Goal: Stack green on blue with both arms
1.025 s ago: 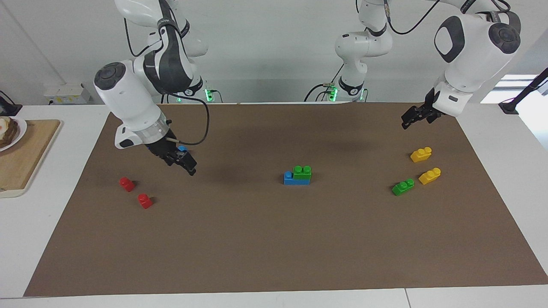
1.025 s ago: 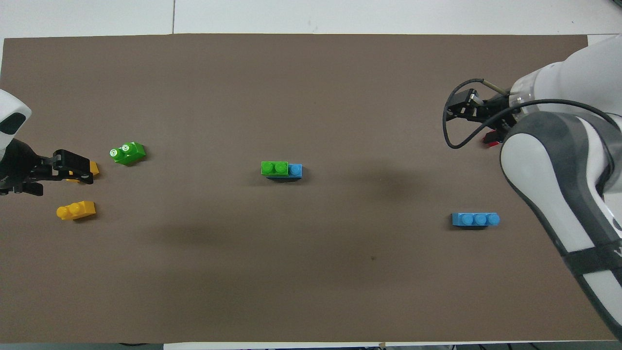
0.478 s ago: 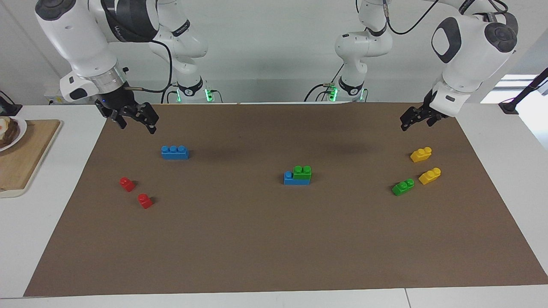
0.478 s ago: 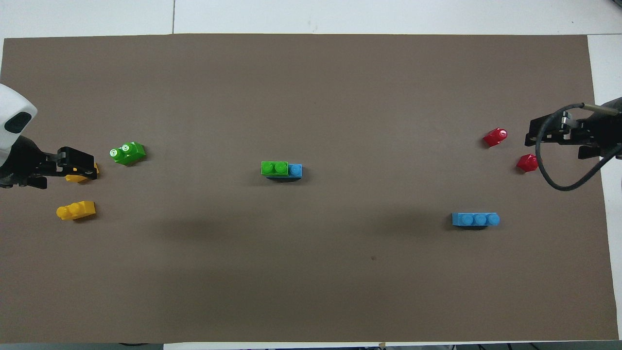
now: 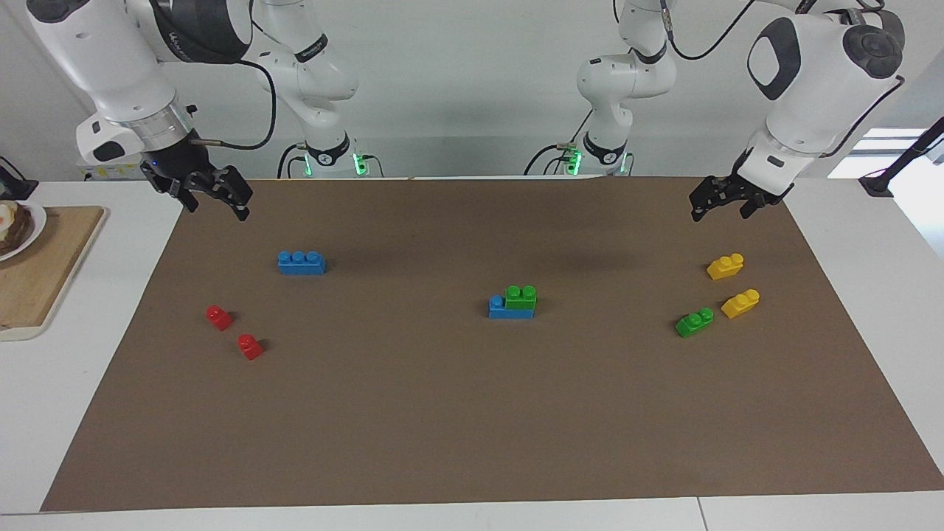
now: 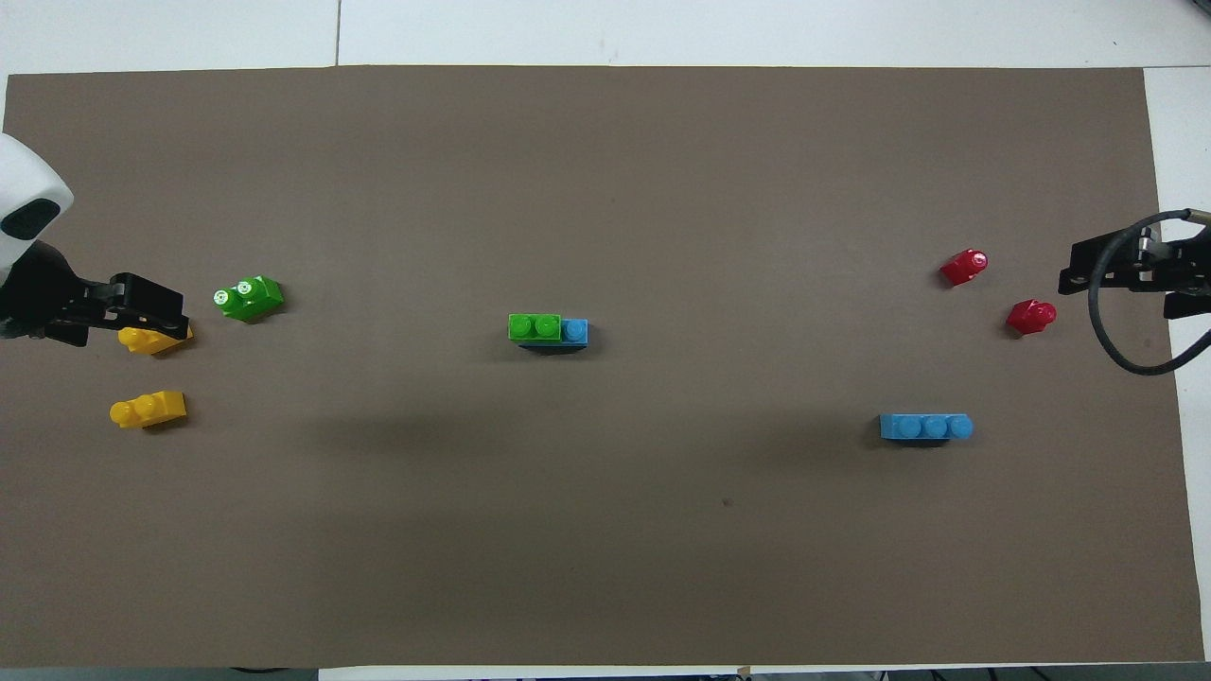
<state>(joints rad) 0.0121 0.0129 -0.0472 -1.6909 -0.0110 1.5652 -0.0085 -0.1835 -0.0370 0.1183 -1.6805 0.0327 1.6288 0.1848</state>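
Facing view: the right gripper [image 5: 216, 199] is being held open and empty in the air over the brown mat's [image 5: 472, 413] edge at the right arm's end, with a lone blue brick [image 5: 301, 262] lying on the mat near two red bricks [image 5: 219, 317]. At mid-mat, a green brick [image 5: 521, 296] is being carried on a second blue brick [image 5: 510, 308]. The left gripper [image 5: 719, 199] is being held open and empty over the left arm's end, where another green brick [image 5: 694, 322] is lying beside two yellow bricks [image 5: 740, 303].

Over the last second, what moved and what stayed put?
The right gripper lifted and pulled back to the mat's corner, empty and open. The left gripper barely shifted, also open. The green-on-blue stack and the loose bricks stayed put.
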